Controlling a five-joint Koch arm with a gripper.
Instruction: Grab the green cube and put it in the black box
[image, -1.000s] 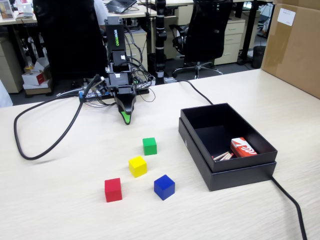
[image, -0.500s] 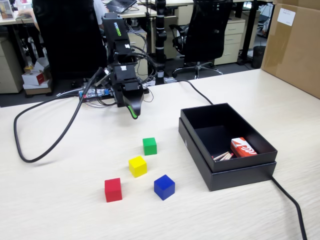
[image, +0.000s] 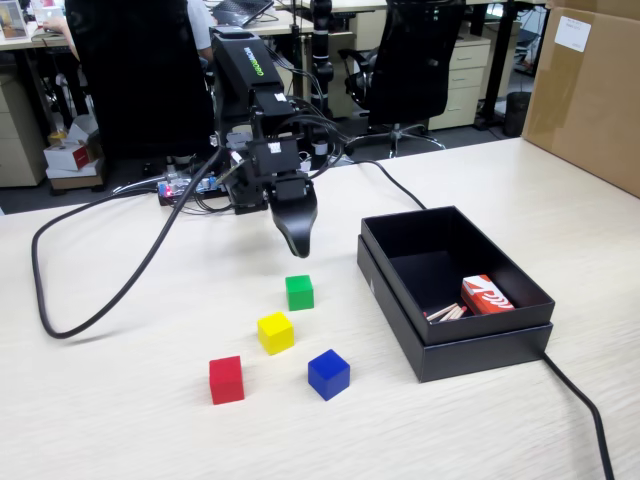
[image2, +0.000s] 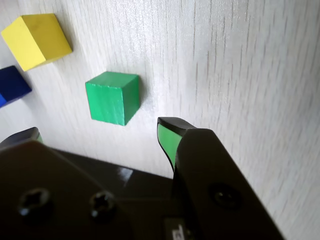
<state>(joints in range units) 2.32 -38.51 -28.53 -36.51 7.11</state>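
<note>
My gripper (image2: 100, 131) is open above the desk's middle. The green cube (image2: 111, 97) looks light and hard; I'd pinch its flat sides.

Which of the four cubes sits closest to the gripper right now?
The green cube, just below the gripper in the fixed view; the yellow cube, red cube and blue cube lie farther off.
</note>
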